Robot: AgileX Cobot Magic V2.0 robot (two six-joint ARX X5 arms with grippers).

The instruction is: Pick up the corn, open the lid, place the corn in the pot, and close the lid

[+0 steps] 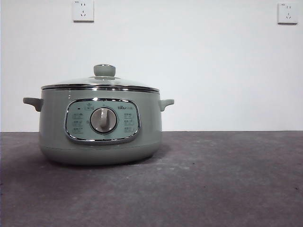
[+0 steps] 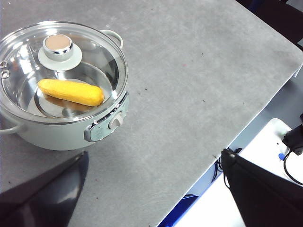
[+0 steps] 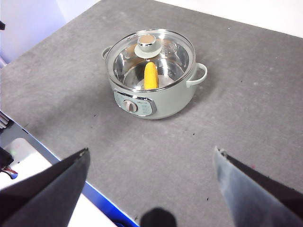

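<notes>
You are looking across a dark grey table (image 1: 222,189) set against a plain white wall (image 1: 213,71) with two sockets (image 1: 83,10) near the top edge of the front view. The pot (image 1: 99,142) stands left of centre there, its silver dial (image 1: 103,120) facing the camera. The lid (image 1: 100,83) sits closed on the pot's rim, its green knob (image 1: 104,70) on top. You can see the corn (image 2: 71,91) through the glass in the left wrist view, lying flat on the steel floor inside the pot, in the upper left of that frame. Your left gripper (image 2: 156,198) hangs well apart from the pot, its jaws spread wide at the lower corners with nothing between them. Your right gripper (image 3: 151,189) is likewise wide apart and holds nothing; in its view the pot and corn sit in the upper middle of the frame, well clear of the jaws. Neither gripper appears in the front view.
</notes>
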